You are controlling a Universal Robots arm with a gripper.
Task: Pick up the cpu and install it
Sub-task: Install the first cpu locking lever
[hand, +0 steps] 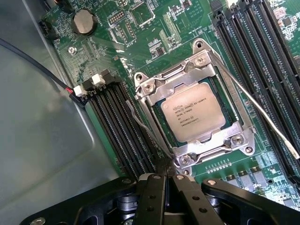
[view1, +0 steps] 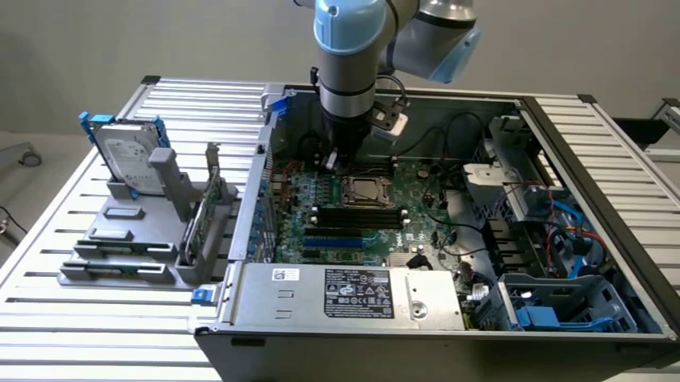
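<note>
The cpu (hand: 199, 112), a small square chip with a silver-grey printed top, lies flat in its socket on the green motherboard, framed by the metal retention bracket (hand: 154, 89). In the exterior view the cpu (view1: 365, 191) sits mid-board inside the open computer case. My gripper (view1: 338, 163) hangs just behind the socket, low over the board. In the wrist view the gripper (hand: 167, 174) is shut, its black fingertips pressed together beside the socket's edge. A thin metal lever (hand: 140, 126) runs along the socket up to the fingertips; it is not pinched. A second lever (hand: 262, 122) sticks out on the far side.
Black memory slots (hand: 126, 126) flank the socket on both sides. A silver hard drive with blue brackets (view1: 127, 159) stands on a grey fixture at the exterior view's left. The power supply (view1: 351, 294) and case walls (view1: 260, 159) hem in the board; cables (view1: 552, 223) crowd the right.
</note>
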